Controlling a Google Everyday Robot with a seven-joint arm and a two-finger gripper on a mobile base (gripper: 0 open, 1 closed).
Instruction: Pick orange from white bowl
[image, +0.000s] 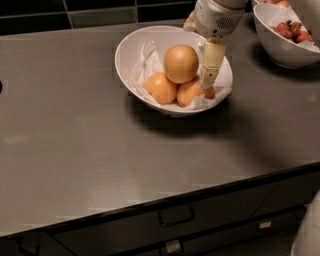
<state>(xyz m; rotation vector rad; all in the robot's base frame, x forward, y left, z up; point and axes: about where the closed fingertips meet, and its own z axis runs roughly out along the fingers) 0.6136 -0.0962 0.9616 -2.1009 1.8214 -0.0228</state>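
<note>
The white bowl (131, 46) sits at the back middle of the dark counter, lined with crumpled white paper. The orange (180, 63), large, tan-yellow and matte, rests on top of two smaller, brighter orange fruits (161, 88) in the bowl. My gripper (209, 70) reaches down from the top of the camera view into the right side of the bowl, just to the right of the orange and close beside it. It holds nothing that I can see.
A second white bowl (280, 50) with red fruits stands at the back right, close to my arm. The counter's front edge (165, 202) runs above drawers with handles. A dark tiled wall lies behind the bowls.
</note>
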